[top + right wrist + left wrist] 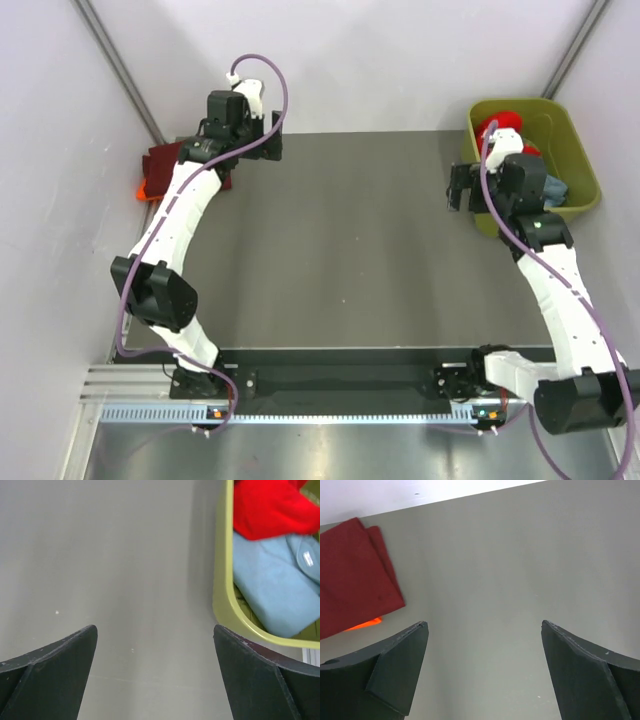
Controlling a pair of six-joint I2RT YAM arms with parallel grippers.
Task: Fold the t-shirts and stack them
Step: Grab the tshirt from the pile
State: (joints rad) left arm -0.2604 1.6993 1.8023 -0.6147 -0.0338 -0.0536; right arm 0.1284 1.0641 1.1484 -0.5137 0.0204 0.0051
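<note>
Our right claw (154, 629), spread wide, hovers over the surface (100, 555) just beside the tub (221, 595); the red shirt (270, 505) and blue shirt (270, 587) lie inside, to its right. Our left claw (484, 624), also spread, hangs near the folded maroon shirt (355, 575).

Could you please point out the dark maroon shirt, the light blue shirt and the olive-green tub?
folded dark maroon cloth shirt (355, 575): left wrist view, centre of top layer.
light blue cloth shirt (270, 595): right wrist view, middle of the bundle.
olive-green plastic tub (225, 555): right wrist view, its left rim.
</note>
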